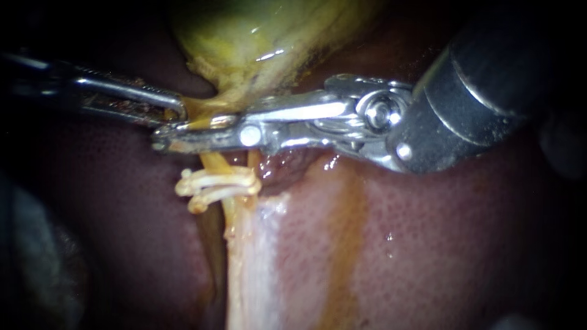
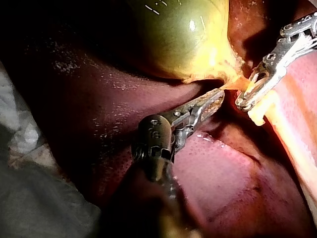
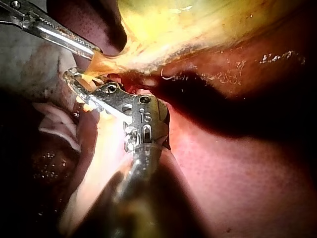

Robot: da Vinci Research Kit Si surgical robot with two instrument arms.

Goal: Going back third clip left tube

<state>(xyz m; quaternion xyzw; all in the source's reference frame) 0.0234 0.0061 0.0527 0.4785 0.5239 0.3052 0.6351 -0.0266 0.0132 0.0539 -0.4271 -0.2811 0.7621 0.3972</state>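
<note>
- The left instrument (image 1: pixel 174 110) comes in from the left side of the endoscope view; its claw is closed on the yellow tissue where the gallbladder (image 1: pixel 244 43) narrows to its neck, with nothing else in its hold
- The left wrist view shows the same grip: the claw lies together, with its tip pinching the yellow strand that runs off the gallbladder
- The right instrument (image 1: pixel 165 137) enters from the upper right and lies across the middle of the endoscope view; its long claw is drawn almost together, with only a thin slit between the two halves
- That slit is filled by the left tube (image 1: pixel 214 162), so the claw presses on it from both sides, just under the gallbladder's neck and just beside the left instrument's tip
- Two pale clips (image 1: pixel 214 183) sit across the tube strands just below the right instrument's claw, close together and apart from the metal
- I cannot tell whether another clip sits inside the claw; only yellowish material shows there
- Below the clips a pale band of tissue (image 1: pixel 257 256) runs down over the dark red liver (image 1: pixel 428 244), which lies on both sides of it
</note>
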